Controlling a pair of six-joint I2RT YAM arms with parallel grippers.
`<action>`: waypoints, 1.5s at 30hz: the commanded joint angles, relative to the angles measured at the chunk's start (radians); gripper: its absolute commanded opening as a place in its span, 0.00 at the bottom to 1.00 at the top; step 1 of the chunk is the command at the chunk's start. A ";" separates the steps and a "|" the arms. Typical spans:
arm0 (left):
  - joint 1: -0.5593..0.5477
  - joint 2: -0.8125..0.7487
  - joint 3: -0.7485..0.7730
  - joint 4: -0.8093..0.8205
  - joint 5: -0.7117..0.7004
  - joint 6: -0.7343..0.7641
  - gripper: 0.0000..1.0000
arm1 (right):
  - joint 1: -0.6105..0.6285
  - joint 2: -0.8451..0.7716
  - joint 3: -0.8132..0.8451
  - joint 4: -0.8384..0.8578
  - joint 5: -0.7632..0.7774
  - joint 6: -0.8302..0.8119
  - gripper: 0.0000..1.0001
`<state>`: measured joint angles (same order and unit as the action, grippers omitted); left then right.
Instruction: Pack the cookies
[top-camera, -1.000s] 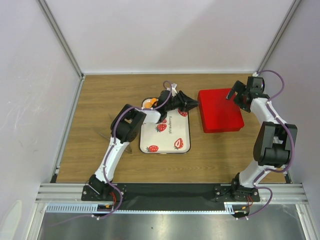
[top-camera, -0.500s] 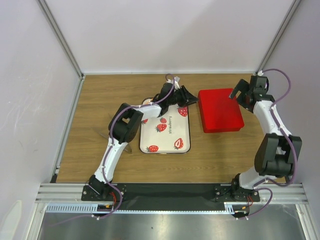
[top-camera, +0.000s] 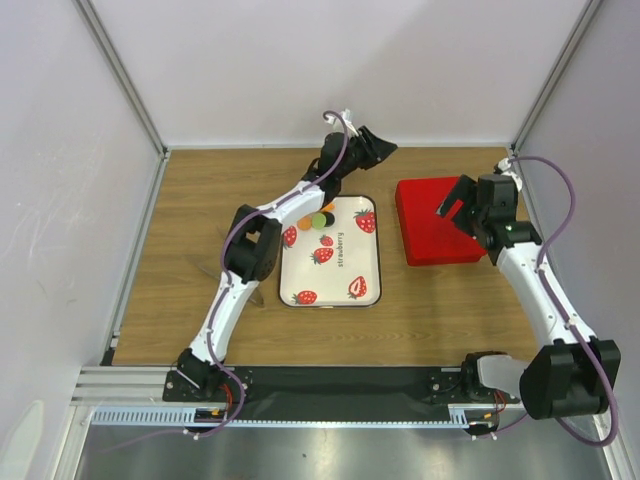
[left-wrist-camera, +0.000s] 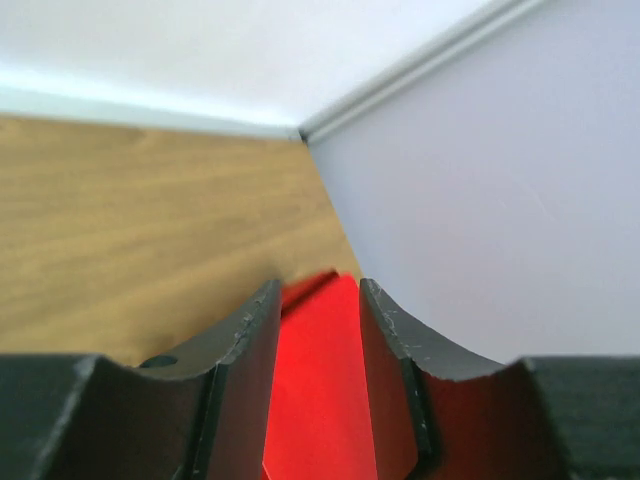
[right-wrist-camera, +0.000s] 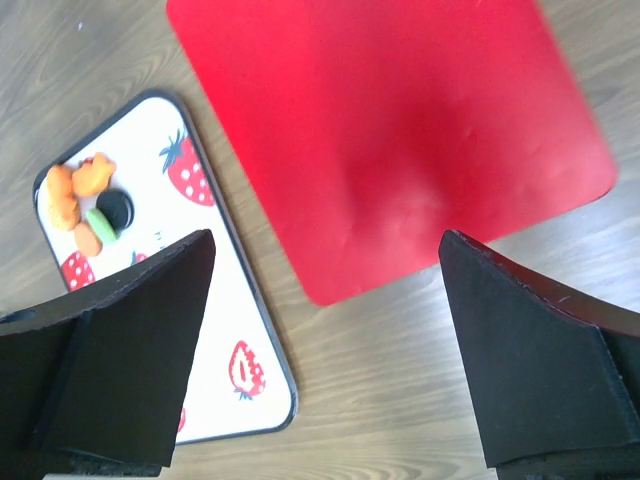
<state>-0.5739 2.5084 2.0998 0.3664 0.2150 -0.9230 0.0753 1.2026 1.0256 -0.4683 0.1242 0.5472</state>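
Overhead, the left gripper (left-wrist-camera: 318, 288) hangs partly parted and empty, high by the back wall. The right gripper (right-wrist-camera: 325, 240) gapes wide, holding nothing, above the red box (right-wrist-camera: 390, 140). The cookies (right-wrist-camera: 88, 200), a small orange, green and black cluster, lie in the far left corner of the strawberry tray (right-wrist-camera: 215, 300).

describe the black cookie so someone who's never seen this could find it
Start at the white strawberry-print tray in the middle of the wooden table. In its far left corner sits a small cluster of cookies. The black cookie is the only dark one, lying against a green cookie among orange ones.
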 joint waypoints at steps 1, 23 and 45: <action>0.005 0.090 0.077 0.040 -0.091 0.007 0.43 | 0.018 -0.055 -0.047 0.011 0.014 0.069 1.00; -0.047 0.394 0.414 0.085 -0.243 -0.042 0.52 | 0.054 -0.095 -0.305 0.200 0.141 0.261 1.00; -0.053 0.454 0.445 0.164 -0.255 -0.068 0.56 | 0.015 -0.008 -0.314 0.234 0.106 0.322 1.00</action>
<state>-0.6239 2.9570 2.4950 0.4660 -0.0250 -0.9779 0.0917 1.1862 0.7174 -0.2783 0.2165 0.8444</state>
